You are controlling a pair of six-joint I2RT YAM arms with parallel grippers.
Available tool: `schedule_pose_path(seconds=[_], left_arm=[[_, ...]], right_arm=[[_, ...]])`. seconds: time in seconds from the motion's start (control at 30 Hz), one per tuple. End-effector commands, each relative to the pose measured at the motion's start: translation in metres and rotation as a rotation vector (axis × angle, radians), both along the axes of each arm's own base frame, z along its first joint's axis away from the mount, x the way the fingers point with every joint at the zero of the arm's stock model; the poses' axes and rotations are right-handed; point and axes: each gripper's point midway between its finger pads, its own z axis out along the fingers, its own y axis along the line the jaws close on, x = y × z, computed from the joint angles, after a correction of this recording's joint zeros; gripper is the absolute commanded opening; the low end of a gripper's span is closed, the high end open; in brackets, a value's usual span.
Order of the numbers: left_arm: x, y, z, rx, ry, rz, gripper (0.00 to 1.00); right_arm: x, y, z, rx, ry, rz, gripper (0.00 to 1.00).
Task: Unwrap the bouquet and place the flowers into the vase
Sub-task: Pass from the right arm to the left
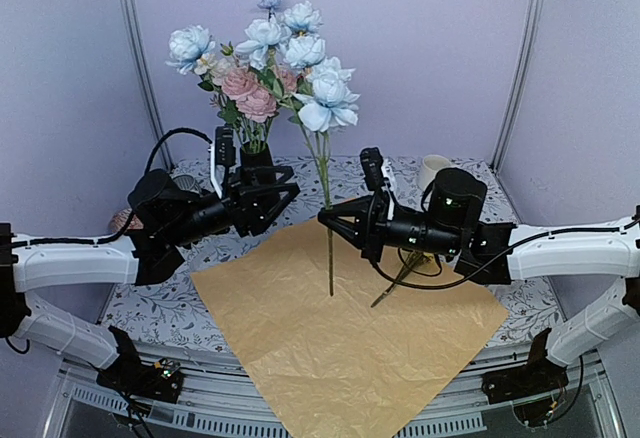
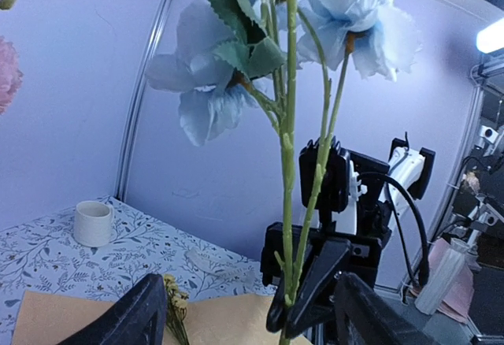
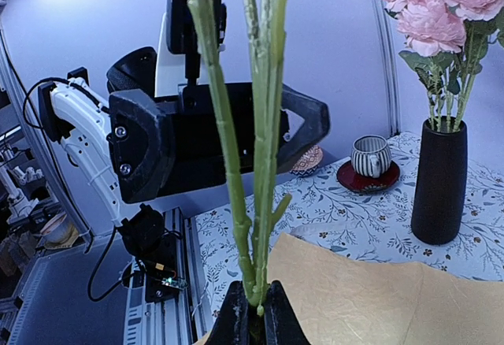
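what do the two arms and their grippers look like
The left arm and right arm have white tubular links, black joints and looping black cables. The left gripper and right gripper are black, angular and triangular-framed.

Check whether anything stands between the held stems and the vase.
Nothing squarely. The open left gripper hangs close beside that path, but the right wrist view shows a gap between it and the vase. Pink flowers already stand in the vase, so the right gripper's stems must slip in beside them.

White arms, black hands, looping black cables
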Motion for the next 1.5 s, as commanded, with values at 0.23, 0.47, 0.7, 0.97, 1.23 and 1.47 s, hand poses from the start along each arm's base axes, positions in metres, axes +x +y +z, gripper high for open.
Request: schedule_pose_path(seconds=[0.23,0.47,0.7,0.97,1.23,1.47], left_arm=[[-0.015,-0.032,0.001,0.009,0.001,-0.122,0.77],[-0.017,-0.034,0.005,0.002,-0.011,-0.131,0.71],[-0.016,-0.034,0.011,-0.015,-0.01,-0.127,0.51],[-0.013,-0.031,0.011,-0.021,-0.012,-0.1,0.12],[-0.005,-0.025,0.002,0.001,0.0,-0.035,0.0],[0.014,-0.01,-0.009,0.062,0.007,0.102,0.0]], right_arm=[[-0.002,0.026,0.0,-0.042,-0.058,0.006,0.03],[-0.003,0.029,-0.007,-0.06,-0.051,0.014,0.03],[-0.004,0.029,-0.012,-0.075,-0.048,0.015,0.03],[-0.003,0.028,-0.011,-0.074,-0.049,0.005,0.03],[0.015,0.011,-0.006,-0.047,-0.03,-0.139,0.26],[0.045,-0.036,-0.012,-0.05,-0.04,-0.421,0.45]])
